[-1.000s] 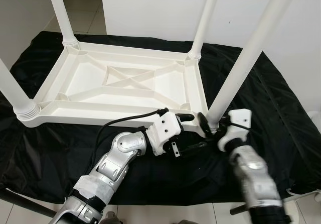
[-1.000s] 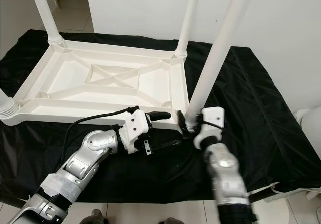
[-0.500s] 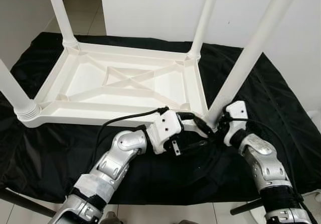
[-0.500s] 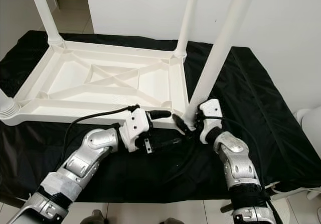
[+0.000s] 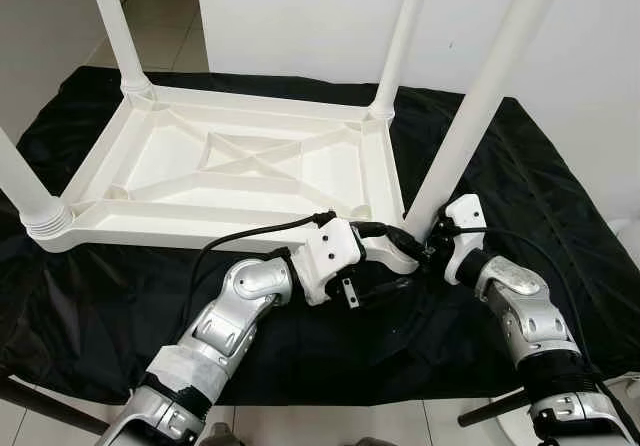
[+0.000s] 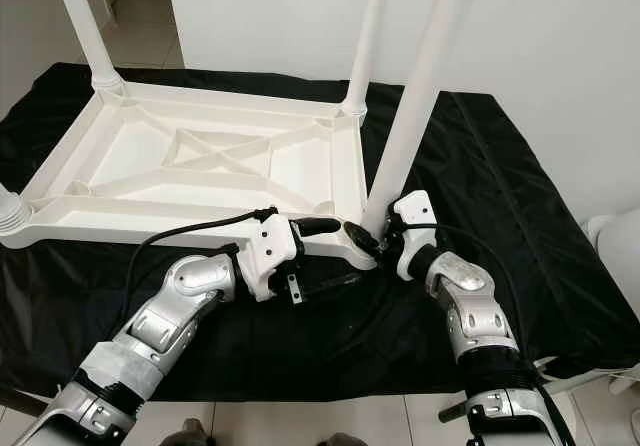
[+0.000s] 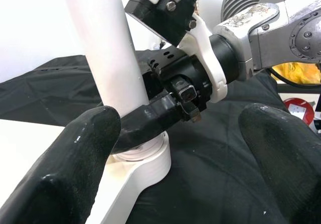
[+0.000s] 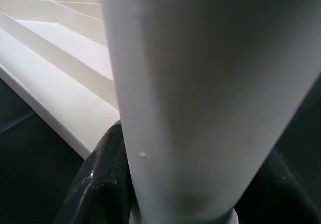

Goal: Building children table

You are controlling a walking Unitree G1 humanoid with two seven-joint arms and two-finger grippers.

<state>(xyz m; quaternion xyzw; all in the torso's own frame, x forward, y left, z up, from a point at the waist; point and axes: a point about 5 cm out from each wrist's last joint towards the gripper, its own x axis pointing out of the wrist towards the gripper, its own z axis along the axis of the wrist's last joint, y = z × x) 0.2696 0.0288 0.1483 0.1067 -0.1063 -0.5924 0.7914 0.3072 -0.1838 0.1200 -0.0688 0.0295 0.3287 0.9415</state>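
Observation:
A white plastic children's table (image 5: 200,228) lies upside down on a black cloth (image 5: 540,196). Its near right leg (image 5: 470,116) rises from the corner socket, leaning slightly to the right. My right gripper (image 5: 418,246) is shut around the base of that leg. In the right wrist view the leg (image 8: 200,83) stands between the black fingers (image 8: 100,184). My left gripper (image 5: 400,269) is open just left of that corner, one finger above the table rim and one below it. The left wrist view shows its fingers (image 7: 75,169) wide apart, facing the leg (image 7: 100,38) and the right gripper (image 7: 150,123).
Three other legs stand upright: far left (image 5: 118,26), far right (image 5: 400,36) and near left (image 5: 25,191). A white wall runs behind the cloth. Tiled floor (image 5: 330,421) shows along the near edge. A white object (image 6: 612,241) sits at the right edge.
My right forearm has swung out to the right, its gripper staying on the leg's base. The leg now stands a little more upright. The left gripper has hardly moved.

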